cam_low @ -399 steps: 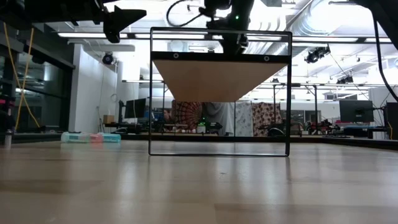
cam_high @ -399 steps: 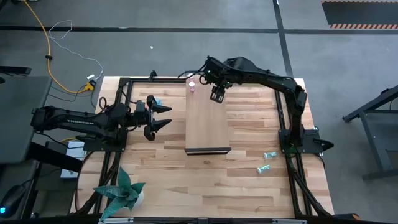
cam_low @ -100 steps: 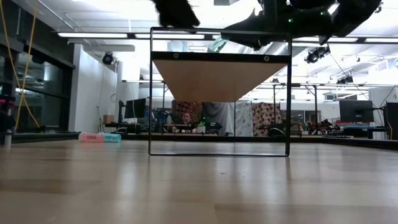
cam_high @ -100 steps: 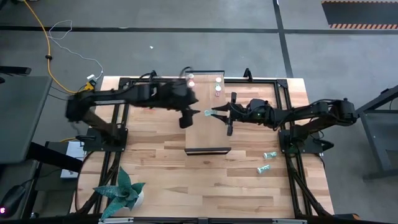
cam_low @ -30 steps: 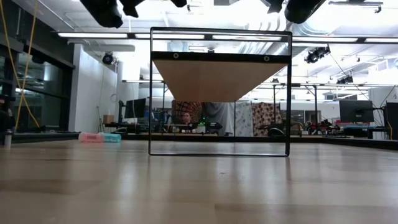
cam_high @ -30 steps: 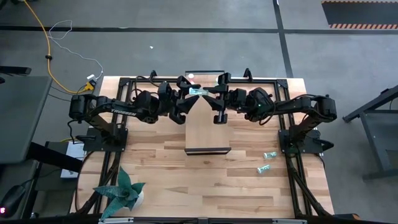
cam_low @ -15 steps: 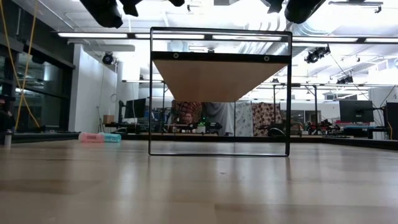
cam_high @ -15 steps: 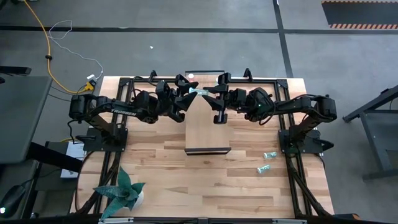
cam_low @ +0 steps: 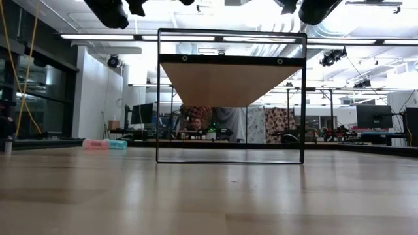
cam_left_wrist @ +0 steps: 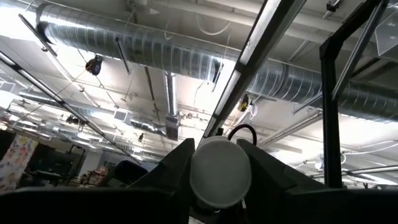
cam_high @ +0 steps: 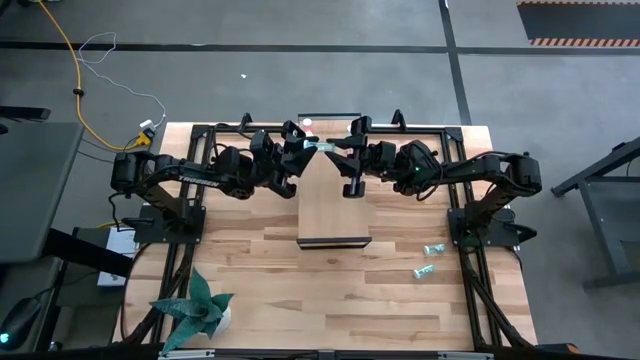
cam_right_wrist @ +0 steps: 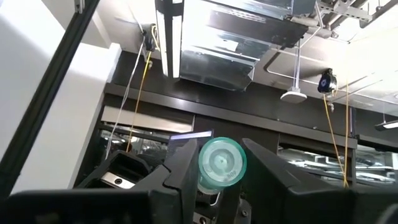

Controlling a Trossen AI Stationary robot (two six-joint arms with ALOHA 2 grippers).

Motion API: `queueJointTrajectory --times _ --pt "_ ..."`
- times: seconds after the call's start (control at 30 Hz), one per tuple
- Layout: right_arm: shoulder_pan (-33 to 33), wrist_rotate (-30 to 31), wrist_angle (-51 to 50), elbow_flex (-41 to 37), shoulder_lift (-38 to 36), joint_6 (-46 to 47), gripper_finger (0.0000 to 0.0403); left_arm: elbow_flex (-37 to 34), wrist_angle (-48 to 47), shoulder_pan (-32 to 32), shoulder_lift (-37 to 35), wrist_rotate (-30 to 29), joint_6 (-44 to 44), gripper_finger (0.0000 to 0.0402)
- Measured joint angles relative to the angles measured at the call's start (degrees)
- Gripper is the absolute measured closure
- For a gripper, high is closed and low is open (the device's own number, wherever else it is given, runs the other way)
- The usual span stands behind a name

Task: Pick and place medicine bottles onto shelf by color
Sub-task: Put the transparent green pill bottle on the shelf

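One teal-green vial (cam_high: 318, 147) with a white cap lies level in the air between my two grippers, above the far end of the light-wood shelf (cam_high: 335, 205). My left gripper (cam_high: 297, 153) comes at it from the left and my right gripper (cam_high: 342, 150) from the right. Each is shut on one end of the vial. The left wrist view shows the white cap (cam_left_wrist: 220, 172) end-on. The right wrist view shows the teal base (cam_right_wrist: 222, 161) end-on. A pink vial (cam_high: 308, 124) stands at the shelf's far end, mostly hidden by the arms. My left gripper pinches the vial's white-capped end (cam_left_wrist: 220, 172) between its two fingers, one on each side. It comes level from the table's left, fingers along the vial. The vial is clear of the shelf. My right gripper pinches the vial's teal base end (cam_right_wrist: 222, 161) between its two fingers, one on each side. It comes level from the table's right, fingers along the vial. The vial lies level, lifted clear.
Two teal vials (cam_high: 433, 249) (cam_high: 424, 271) lie on the table at the right, near the right arm's base. Pink and blue vials (cam_low: 99, 144) lie on the table far off in the low view. A potted plant (cam_high: 195, 310) stands at the near left. The shelf's black frame (cam_low: 230, 98) is raised.
My left gripper has edged a little toward the table's right edge, onto the vial's cap end. The vial and my right gripper have moved up.
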Motion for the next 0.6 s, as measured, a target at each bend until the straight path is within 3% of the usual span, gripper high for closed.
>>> queueJointTrajectory --times 0.37,0.6 --pt "-0.12 5.85 -3.76 -0.2 -2.14 -2.78 0.023 -0.04 -1.34 0.93 -0.02 -0.23 -0.21 0.0292" --pt "-0.14 9.98 -22.9 -0.2 -11.2 -9.28 0.0224 -0.07 -13.52 3.61 -3.13 2.57 -1.78 0.0305"
